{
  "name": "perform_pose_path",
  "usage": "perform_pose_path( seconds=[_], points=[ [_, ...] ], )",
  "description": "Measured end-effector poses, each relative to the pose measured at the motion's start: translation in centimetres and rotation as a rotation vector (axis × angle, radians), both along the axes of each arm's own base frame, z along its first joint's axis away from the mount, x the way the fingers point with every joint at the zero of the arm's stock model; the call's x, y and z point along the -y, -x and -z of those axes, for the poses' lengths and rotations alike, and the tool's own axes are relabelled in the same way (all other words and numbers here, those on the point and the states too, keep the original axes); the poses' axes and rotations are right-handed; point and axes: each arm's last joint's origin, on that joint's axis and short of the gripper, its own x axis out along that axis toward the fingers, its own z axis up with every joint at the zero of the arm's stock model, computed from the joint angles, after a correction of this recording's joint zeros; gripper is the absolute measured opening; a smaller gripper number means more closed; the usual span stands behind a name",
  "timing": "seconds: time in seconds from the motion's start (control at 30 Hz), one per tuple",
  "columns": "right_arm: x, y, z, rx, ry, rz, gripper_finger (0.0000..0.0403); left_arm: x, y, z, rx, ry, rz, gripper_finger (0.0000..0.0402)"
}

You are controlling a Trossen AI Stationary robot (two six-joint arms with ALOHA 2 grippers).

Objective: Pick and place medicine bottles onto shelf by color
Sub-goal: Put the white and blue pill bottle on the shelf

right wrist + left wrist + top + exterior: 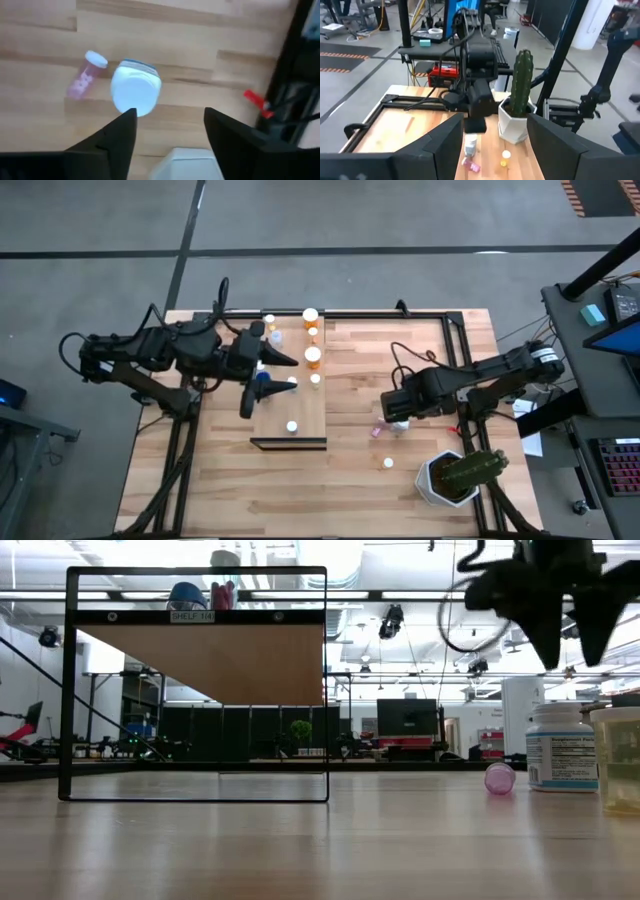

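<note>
The shelf (300, 402) is a pale board raised on a black frame (196, 798). Orange bottles (313, 357) and white-capped ones (292, 426) stand on it, along with a blue bottle (187, 595) and a pink one (222, 595). My left gripper (268, 380) hovers open over the shelf, nothing between its fingers (445, 137). My right gripper (170, 115) points down, open, above the table. Just beyond its fingertips stands a white labelled bottle (135, 90), also seen in the low view (560, 745). A pink bottle (85, 75) lies on its side next to it.
A small orange bottle (388, 464) stands on the table toward the near edge. A white pot with a green cactus (460, 475) sits at the near right. A yellowish translucent bottle (620, 755) stands close to the low camera. Black frame rails (455, 330) border the table.
</note>
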Motion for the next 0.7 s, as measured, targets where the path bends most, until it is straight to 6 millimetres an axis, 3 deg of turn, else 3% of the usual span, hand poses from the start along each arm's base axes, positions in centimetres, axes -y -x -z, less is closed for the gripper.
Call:
perform_pose_path(
  seconds=[0.23,0.37,0.53,0.7],
  points=[
    [-0.1,-1.4,2.6,0.177,-0.005,0.078,0.0295,0.0,-0.1,0.0,0.008,0.003,-0.006,0.0203],
    [0.1,-0.9,3.7,0.129,0.008,0.091,0.0317,-0.1,-0.1,0.0,0.006,0.004,-0.027,0.0203],
    [0.2,-0.5,4.5,0.107,0.012,0.092,0.0318,-0.1,-0.2,0.3,-0.001,0.002,-0.029,0.0203],
    [0.1,-0.5,4.8,0.108,0.011,0.082,0.0286,-0.1,-0.2,0.3,-0.001,0.003,-0.03,0.0203]
  ],
)
